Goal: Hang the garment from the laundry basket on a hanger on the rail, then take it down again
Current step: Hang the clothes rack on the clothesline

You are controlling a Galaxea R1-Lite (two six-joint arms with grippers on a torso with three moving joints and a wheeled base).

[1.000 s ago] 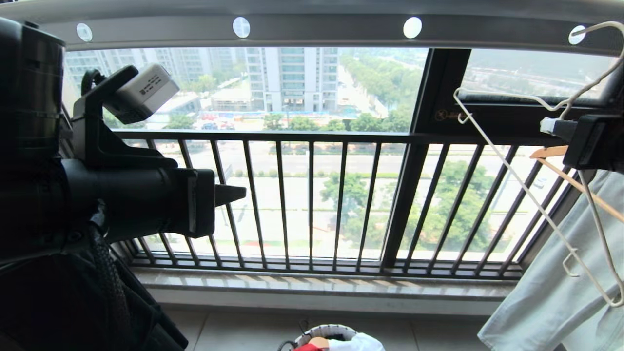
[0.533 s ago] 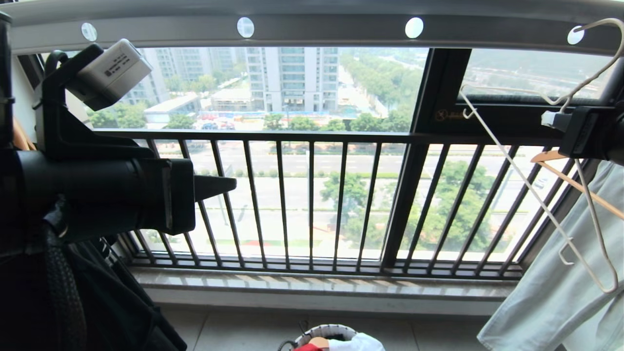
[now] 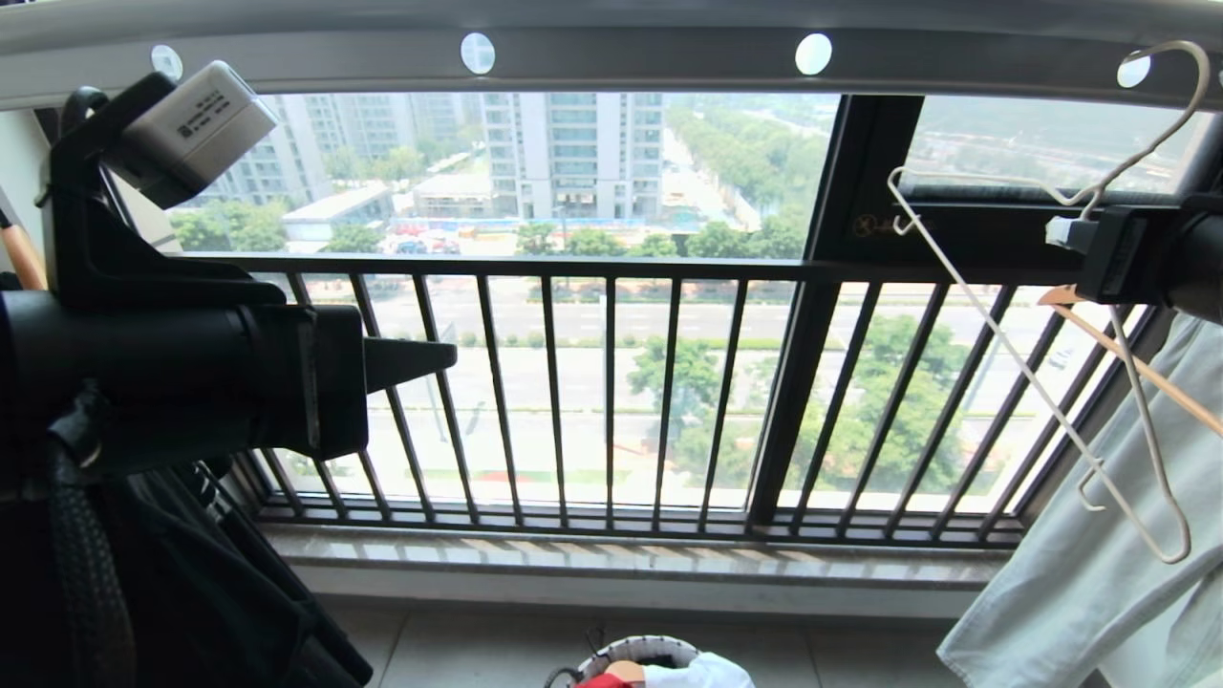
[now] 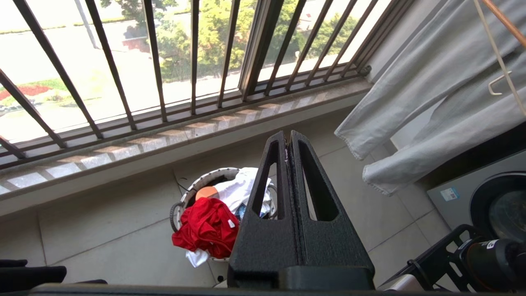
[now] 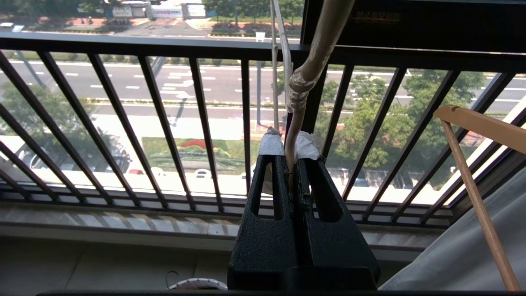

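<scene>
Looking from the head cam, the right gripper (image 3: 1062, 232) is up on the right, pinching the wire hanger (image 3: 1013, 363) at its neck just under the rail (image 3: 611, 57), and the left gripper (image 3: 444, 355) sits empty on the left. Left wrist cam: fingers pressed together over the laundry basket (image 4: 181, 201) on the floor, red garment (image 4: 207, 228) spilling over its rim. Right wrist cam: hanger neck clamped tight, wooden hanger (image 5: 472, 164) off to the right.
</scene>
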